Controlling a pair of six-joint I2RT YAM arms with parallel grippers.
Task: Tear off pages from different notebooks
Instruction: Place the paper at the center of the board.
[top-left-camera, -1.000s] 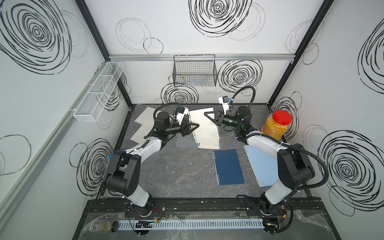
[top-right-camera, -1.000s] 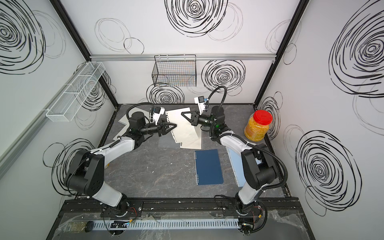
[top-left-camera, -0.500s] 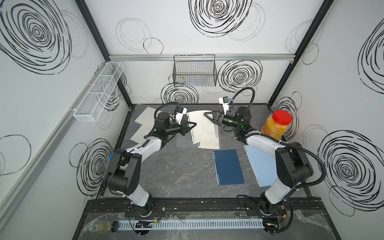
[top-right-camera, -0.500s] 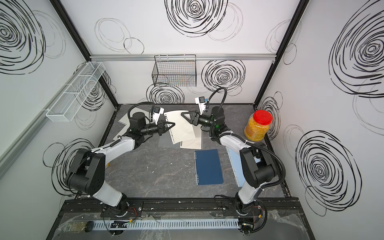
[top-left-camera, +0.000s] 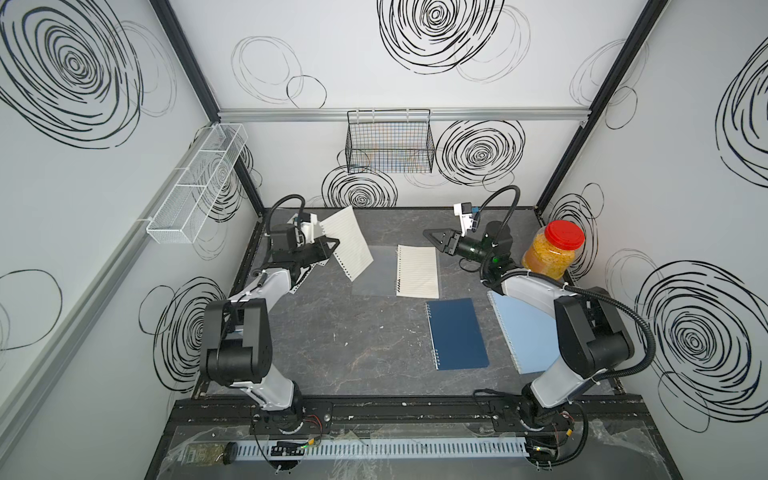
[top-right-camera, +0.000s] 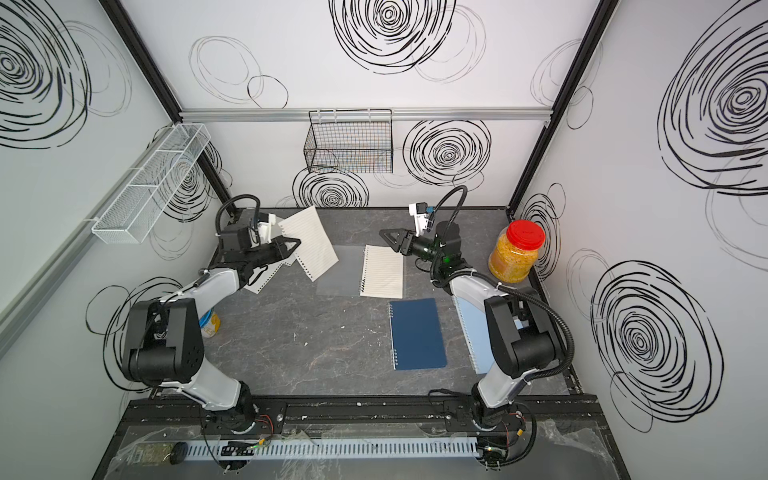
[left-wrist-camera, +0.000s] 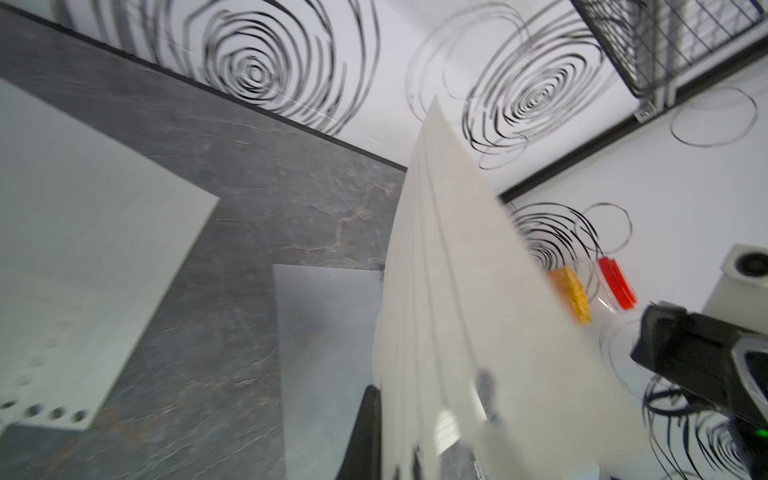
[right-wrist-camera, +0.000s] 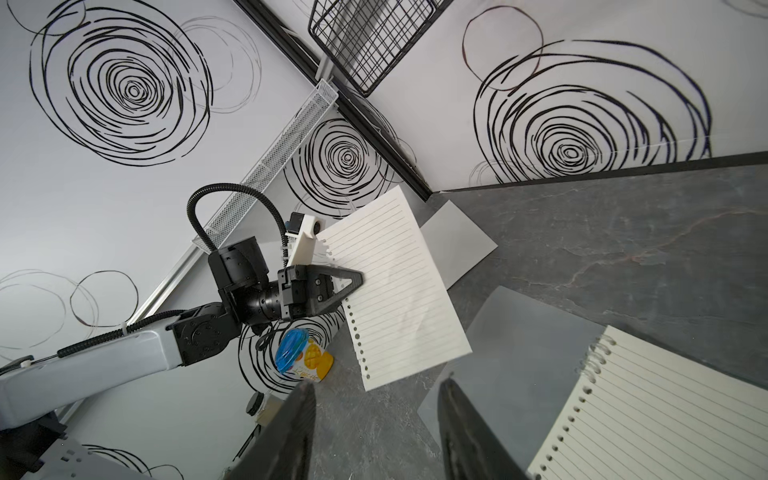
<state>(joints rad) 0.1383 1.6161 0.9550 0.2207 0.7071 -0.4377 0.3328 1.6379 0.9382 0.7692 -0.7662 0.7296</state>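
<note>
Thin cream lined page (top-left-camera: 353, 249), torn free: being held aloft over the grey table (top-left-camera: 353, 353), far-left, pinched by the closed left end effector (top-left-camera: 335, 243). Right end effector (top-left-camera: 432, 237): being held part-open, empty, near the open frosted-cover spiral notebook (top-left-camera: 417, 272). Page is best being laid flat, uncreased.

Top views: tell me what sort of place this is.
Likely a robot test cell, not a home: left arm and right arm mounted on a rail, walls scribbled with black spirals, notebooks laid out on a stone-look table.
</note>
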